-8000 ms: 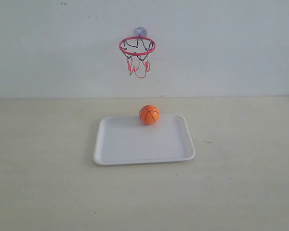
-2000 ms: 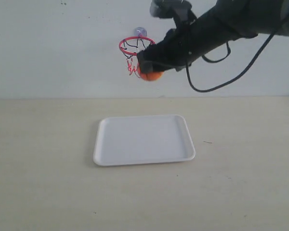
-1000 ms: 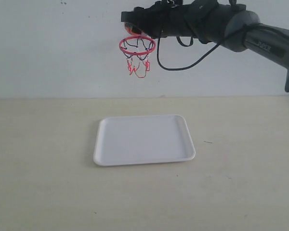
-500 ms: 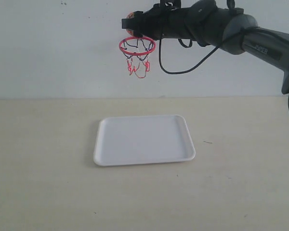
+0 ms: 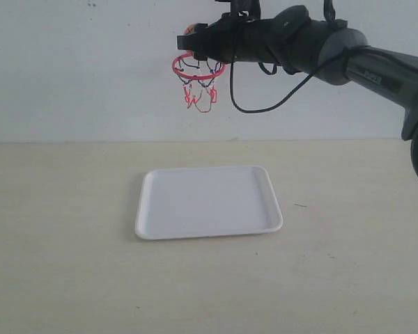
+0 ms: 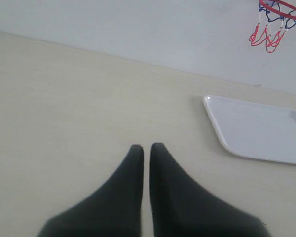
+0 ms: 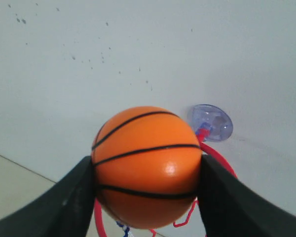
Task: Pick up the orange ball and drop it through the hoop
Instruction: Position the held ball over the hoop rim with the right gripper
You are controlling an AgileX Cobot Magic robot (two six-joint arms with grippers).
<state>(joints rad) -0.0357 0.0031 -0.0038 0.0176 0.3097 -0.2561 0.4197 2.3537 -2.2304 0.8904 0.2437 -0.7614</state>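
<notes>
Exterior view is showing the right arm stretching in from the side of the counter's (image 5: 70, 264) right edge, high above the surface. The right gripper (image 5: 189, 39) is hanging just over the hoop (image 5: 198, 67). The hoop is sticking out from the wall (image 5: 70, 69) above the middle of the counter's far edge, and its black-and-red net is dangling below the red ring.

In the right wrist view, the dark fingers (image 7: 69, 202) are pressing on both sides of the orange ball (image 7: 147, 165), so this gripper is clamping it. The ball is sitting above the ring, just in front of the clear suction cup (image 7: 210, 122). From the exterior view only a sliver of orange is peeking out at the gripper tip.

A white tray (image 5: 209, 202) is lying flat near the middle of the counter, below the hoop.

The left gripper (image 6: 146, 146) is hovering low over bare counter, well apart from the tray. Its two fingers are resting almost together, leaving a thin slit and gripping nothing.
</notes>
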